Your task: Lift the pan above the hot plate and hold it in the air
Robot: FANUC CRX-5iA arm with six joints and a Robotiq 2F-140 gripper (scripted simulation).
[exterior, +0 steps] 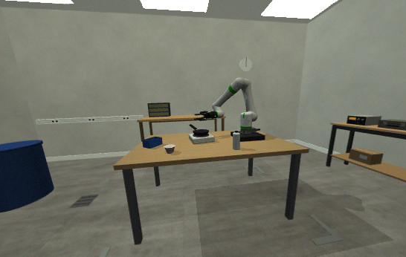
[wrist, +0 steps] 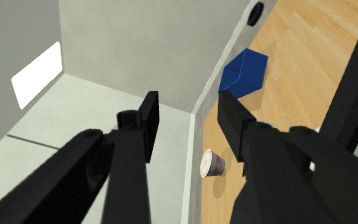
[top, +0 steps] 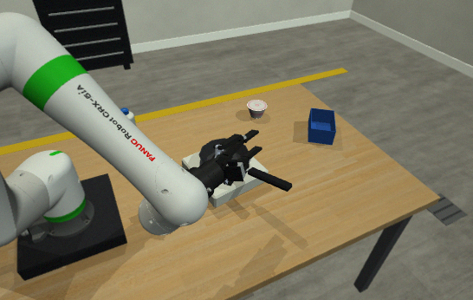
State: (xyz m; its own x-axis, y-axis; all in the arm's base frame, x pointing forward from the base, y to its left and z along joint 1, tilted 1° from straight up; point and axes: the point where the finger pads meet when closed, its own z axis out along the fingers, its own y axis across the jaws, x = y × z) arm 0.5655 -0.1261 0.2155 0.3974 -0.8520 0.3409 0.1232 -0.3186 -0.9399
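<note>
Grey floor with a yellow stripe (top: 248, 92) runs behind the wooden desk (top: 343, 182) in my top view. On the desk I see the white hot plate (top: 226, 196), and the pan (top: 269, 179) sits on it, its black handle pointing out toward the desk's near right edge. My claw (top: 253, 142) hangs above the pan, reaching toward the far side, its fingers part-way closed with nothing between them. A pink-lidded cup (top: 256, 108) and a blue bin (top: 321, 126) stand farther back, well apart from the hot plate. The arm rises from a black base plate (top: 113, 243) at the left.

From the exterior view, the pan (exterior: 200, 131) rests on the hot plate (exterior: 201, 139) mid-desk, and the claw (exterior: 202, 114) hovers clearly above it, not touching. A white bottle (exterior: 236, 140) stands near the arm's base; the cup (exterior: 169, 148) and bin (exterior: 152, 142) lie to the left.

Through the wrist view, my two black fingers stand apart on empty air, with the cup (wrist: 213, 164) and blue bin (wrist: 244, 74) beyond them.
</note>
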